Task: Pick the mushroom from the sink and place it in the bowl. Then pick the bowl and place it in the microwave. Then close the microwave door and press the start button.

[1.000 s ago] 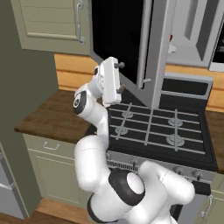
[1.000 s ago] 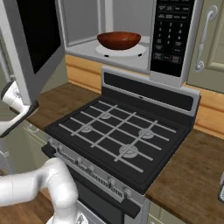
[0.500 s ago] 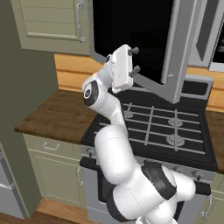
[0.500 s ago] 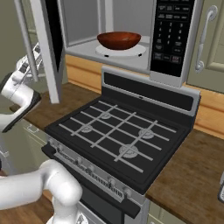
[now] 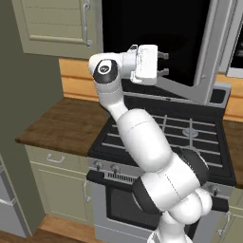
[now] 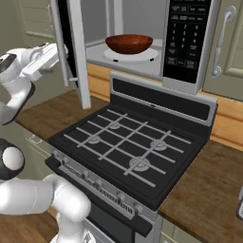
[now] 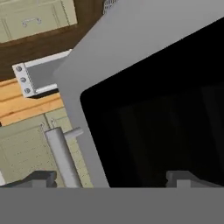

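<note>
1. On the left, the gripper (image 5: 163,64) sits at the outer face of the microwave door (image 5: 156,38), its two fingers spread as wide as they go and holding nothing. It is higher and further along the door than a second ago, when it hung near the door's lower edge.
2. The door has swung a good way in the meantime. In the right base view its black window was turned broadly toward the camera a second ago — now the microwave door (image 6: 78,52) is seen almost edge-on, a thin grey slab in front of the left side of the cavity.
3. In the hand view the black glass of the microwave door (image 7: 162,113) lies right ahead of the fingertips (image 7: 183,177), so the hand looks to be pushing with its open fingers rather than gripping anything; actual contact I cannot confirm.
4. Further right, the bowl (image 6: 129,43) rests on the white turntable (image 6: 131,54) inside the microwave (image 6: 142,42). It has not shifted. The mushroom is too small to make out inside it.
5. Meaning for the task — the placing steps look finished and the door-closing step is roughly halfway through. The door must still swing fully shut before the start button on the control strip (image 6: 186,35) can be pressed.
</note>
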Controlling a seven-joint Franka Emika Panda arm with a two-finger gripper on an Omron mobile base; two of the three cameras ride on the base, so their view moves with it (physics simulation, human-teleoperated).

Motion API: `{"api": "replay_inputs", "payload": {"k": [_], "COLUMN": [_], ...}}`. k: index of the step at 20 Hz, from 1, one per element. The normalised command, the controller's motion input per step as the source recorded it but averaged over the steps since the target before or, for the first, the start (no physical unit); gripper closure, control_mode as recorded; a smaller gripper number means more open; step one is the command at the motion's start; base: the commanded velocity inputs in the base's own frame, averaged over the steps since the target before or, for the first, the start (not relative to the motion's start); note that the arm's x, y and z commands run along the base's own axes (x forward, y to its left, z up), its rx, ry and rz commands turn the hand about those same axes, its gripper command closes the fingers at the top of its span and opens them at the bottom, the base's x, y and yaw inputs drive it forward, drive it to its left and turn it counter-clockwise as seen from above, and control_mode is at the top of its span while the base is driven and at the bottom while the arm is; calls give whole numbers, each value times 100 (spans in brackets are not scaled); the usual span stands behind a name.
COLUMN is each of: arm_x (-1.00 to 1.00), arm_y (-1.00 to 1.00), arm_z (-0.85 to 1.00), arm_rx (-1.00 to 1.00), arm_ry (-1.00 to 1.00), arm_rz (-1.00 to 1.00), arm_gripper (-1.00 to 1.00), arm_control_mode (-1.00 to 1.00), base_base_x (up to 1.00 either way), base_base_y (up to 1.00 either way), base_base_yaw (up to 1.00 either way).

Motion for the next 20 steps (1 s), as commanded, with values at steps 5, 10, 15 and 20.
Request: {"api": "replay_inputs", "payload": {"k": [5,10,15,20], "arm_x": [24,21,56,59], "arm_y": [-40,-74,-77,-74], "arm_z": [-1,-25,-19,-22], "arm_rx": [42,34,29,34], "arm_ry": [-34,-90,-77,-76], "arm_rz": [25,43,38,23], "arm_gripper": [-100,-100,-100,-100], "arm_control_mode": [-100,-100,-100,-100], "base_base_x": [0,0,0,0], "base_base_y": [0,0,0,0], "base_base_yaw": [0,0,0,0]}}
